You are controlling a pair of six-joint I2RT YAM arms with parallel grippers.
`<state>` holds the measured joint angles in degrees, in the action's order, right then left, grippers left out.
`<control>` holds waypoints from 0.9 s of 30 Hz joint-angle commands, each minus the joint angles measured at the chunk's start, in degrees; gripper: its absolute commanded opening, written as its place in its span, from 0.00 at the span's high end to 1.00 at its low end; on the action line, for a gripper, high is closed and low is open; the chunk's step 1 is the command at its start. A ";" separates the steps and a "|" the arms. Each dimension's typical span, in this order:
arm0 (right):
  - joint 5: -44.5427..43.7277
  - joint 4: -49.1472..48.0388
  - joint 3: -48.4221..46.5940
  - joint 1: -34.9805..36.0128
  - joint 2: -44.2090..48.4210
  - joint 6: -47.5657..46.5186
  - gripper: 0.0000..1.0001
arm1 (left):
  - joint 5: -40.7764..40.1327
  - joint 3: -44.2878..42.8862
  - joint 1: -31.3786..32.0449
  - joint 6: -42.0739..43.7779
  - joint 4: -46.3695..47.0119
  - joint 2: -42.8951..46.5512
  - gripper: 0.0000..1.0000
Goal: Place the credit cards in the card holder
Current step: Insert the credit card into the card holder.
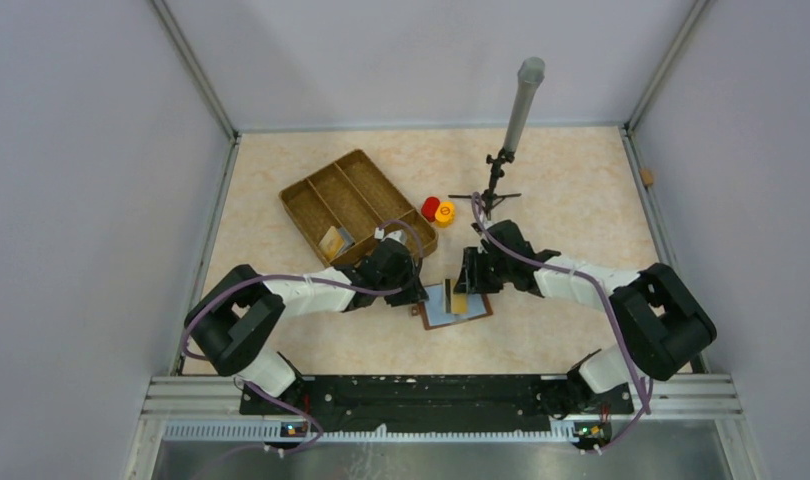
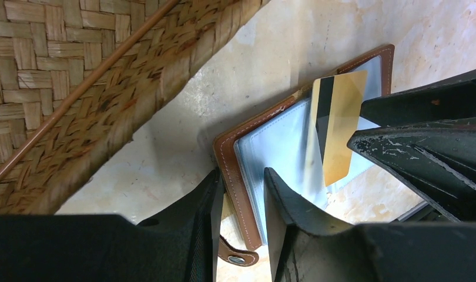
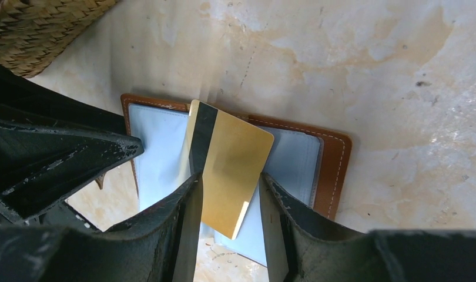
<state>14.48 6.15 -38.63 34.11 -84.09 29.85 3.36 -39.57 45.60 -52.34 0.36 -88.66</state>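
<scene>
The card holder lies open on the table, brown leather rim up and pale plastic sleeves showing. My left gripper is part open around the holder's left edge, the leather rim and sleeves between its fingers. A gold credit card with a black stripe stands tilted over the sleeves. My right gripper is part open around this card, one finger by each long edge, its far end down on the holder. A flat yellowish piece, maybe another card, lies in the tray.
A divided wicker tray stands just behind my left gripper, its wall close to the holder. Red and orange caps sit to its right. A black stand with a grey tube rises behind my right gripper.
</scene>
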 commanded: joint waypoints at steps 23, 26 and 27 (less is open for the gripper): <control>4.47 -24.13 18.23 -1.86 8.89 11.16 0.61 | -5.44 -0.24 0.13 2.24 -3.85 -2.02 0.73; 5.43 -28.05 20.82 -2.57 10.12 12.76 0.63 | -5.71 -0.26 0.15 2.30 -4.09 -2.20 0.73; 5.66 -29.49 21.66 -2.70 10.70 13.34 0.63 | -5.85 -0.32 0.10 2.32 -4.19 -2.29 0.73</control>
<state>17.78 -17.58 -20.25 32.14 -75.48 40.66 1.04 -40.18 45.65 -51.70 -0.23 -89.27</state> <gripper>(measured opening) 0.378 0.272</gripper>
